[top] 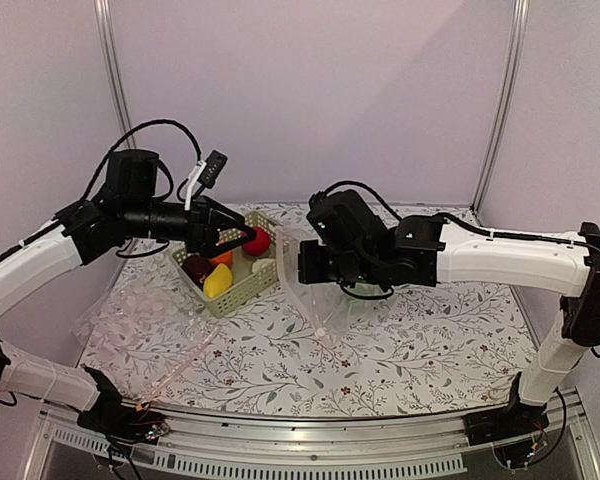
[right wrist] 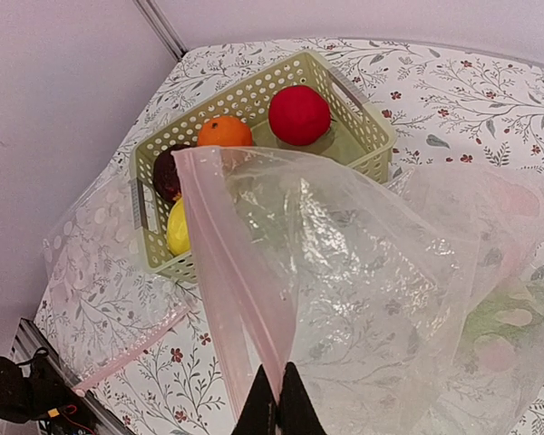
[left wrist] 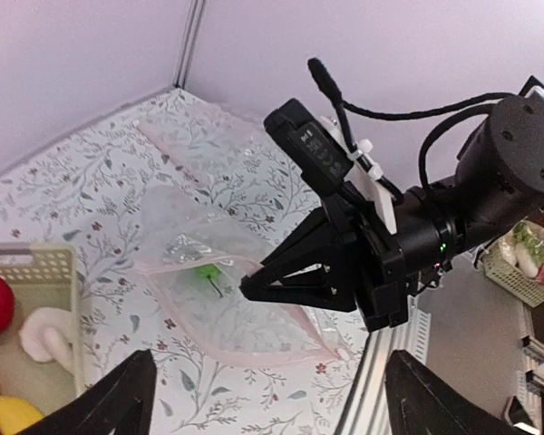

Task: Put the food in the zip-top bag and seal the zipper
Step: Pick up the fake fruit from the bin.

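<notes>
Left hand [left wrist: 270,358] open, fingers spread wide, nothing in it; I see it hanging over the basket [right wrist: 245,91], close to the red ball [right wrist: 299,115]. Right hand [right wrist: 276,376] closed, pinching the zipper [right wrist: 228,272] of the bag [right wrist: 372,272]. The bag's mouth edge is held up just right of the basket, and the rest sags onto the bench [top: 410,350]. Green piece [left wrist: 206,272] sits inside the bag. In the basket: red ball at the far side, orange [right wrist: 224,132], maroon [right wrist: 166,172], yellow [right wrist: 177,227], white [left wrist: 45,333]. I note a second bag [top: 130,320] lying flat on the bench left of the basket.
</notes>
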